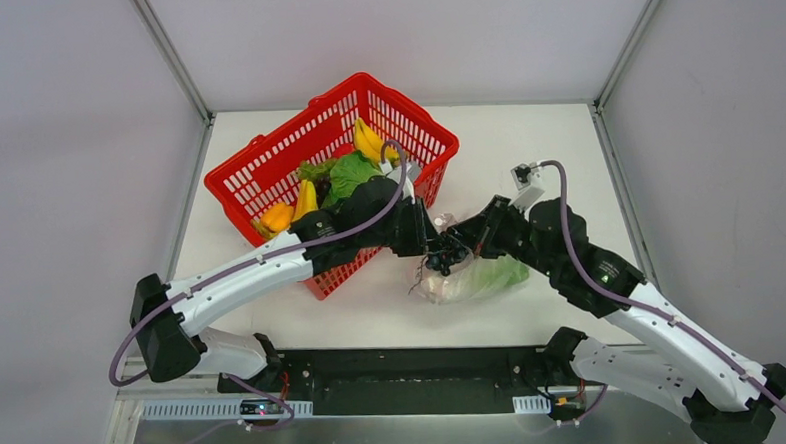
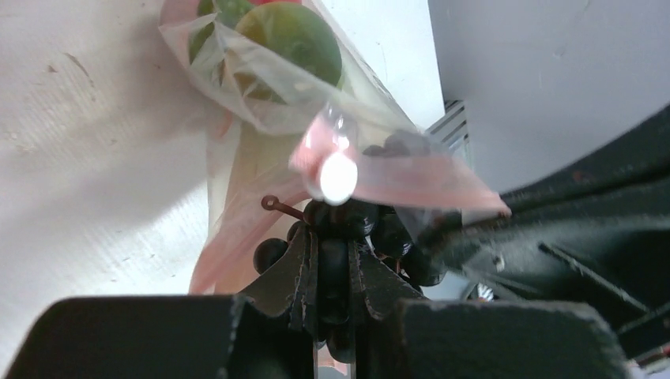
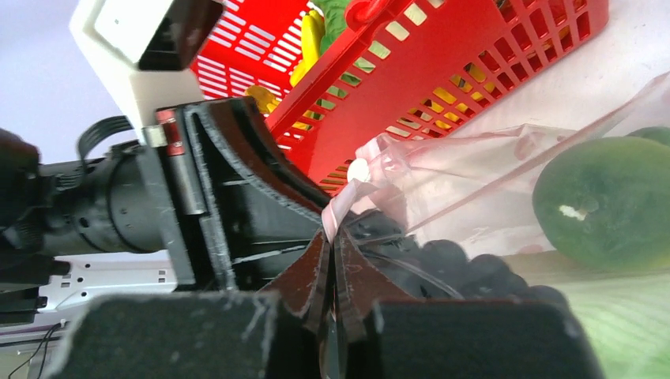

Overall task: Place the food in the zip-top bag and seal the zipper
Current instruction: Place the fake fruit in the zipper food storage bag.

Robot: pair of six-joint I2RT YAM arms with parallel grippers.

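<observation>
White table (image 1: 551, 145), clear bag (image 1: 444, 286) — grey walls (image 1: 411, 31).

Bare table (image 1: 556, 145) lies beyond the zip-top bag (image 1: 477, 278) — the red basket (image 1: 266, 162) hems its left side.

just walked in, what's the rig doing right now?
The left gripper is shut on a bunch of dark grapes and holds it at the mouth of the zip-top bag. The right gripper pinches the bag's edge by the pink zipper, which is not sealed. A green fruit and a pale cabbage already lie in the bag. Bananas and leafy greens are in the red basket, so loading isn't done.
</observation>
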